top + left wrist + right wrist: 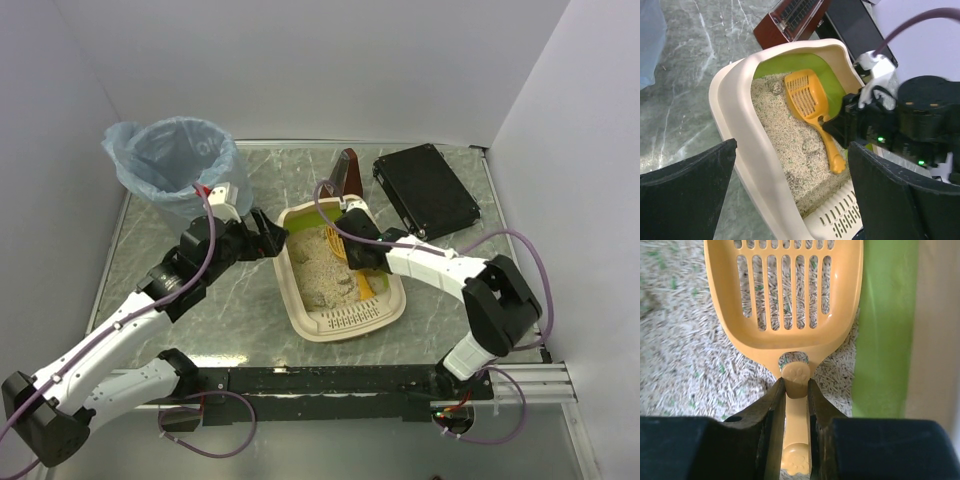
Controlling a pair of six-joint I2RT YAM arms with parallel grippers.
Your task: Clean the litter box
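The litter box [735, 115] is smooth cream plastic with a soft sheen. The litter [685, 340] is a rough, dry bed of pale pellets. The scoop [790, 337] is glossy orange-yellow plastic. The fingers [765, 415] of the right pincer [796, 387] look like matt black plastic. The table [230, 300] has a polished, marbled grey finish; the bin bag [160, 150] is thin, crinkled, translucent blue film; the flat case [425, 190] is matt black
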